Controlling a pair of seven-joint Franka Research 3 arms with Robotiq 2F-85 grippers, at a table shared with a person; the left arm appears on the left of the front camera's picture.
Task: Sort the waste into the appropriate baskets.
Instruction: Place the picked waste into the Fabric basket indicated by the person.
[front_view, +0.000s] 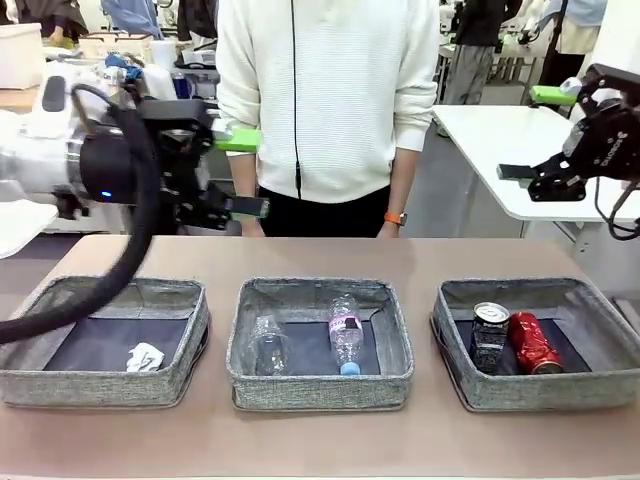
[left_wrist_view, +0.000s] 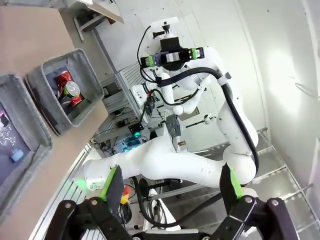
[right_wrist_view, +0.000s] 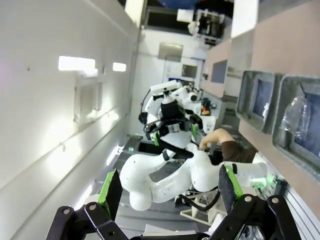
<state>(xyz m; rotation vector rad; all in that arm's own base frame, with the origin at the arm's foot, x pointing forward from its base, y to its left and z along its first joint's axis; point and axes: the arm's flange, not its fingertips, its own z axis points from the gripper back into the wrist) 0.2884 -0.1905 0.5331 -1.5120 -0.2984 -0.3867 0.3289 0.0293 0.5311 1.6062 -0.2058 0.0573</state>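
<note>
Three grey baskets stand in a row on the table. The left basket (front_view: 100, 386) holds a crumpled white paper ball (front_view: 145, 357). In the middle basket (front_view: 320, 391) lie a clear plastic cup (front_view: 268, 346) and a blue-capped bottle (front_view: 346, 335). The right basket (front_view: 545, 393) holds a dark can (front_view: 490, 337) and a red can (front_view: 535, 343). My left gripper (front_view: 244, 173) hangs open and empty high above the table's far left. My right gripper (front_view: 536, 133) is open and empty, raised beyond the right basket. In the wrist views, both grippers (left_wrist_view: 171, 185) (right_wrist_view: 167, 187) stand wide open with nothing between them.
A person in a white sweater (front_view: 325, 90) stands at the table's far edge, between the two arms. A white table (front_view: 500, 140) is behind on the right. Bare tabletop (front_view: 320, 445) runs in front of the baskets.
</note>
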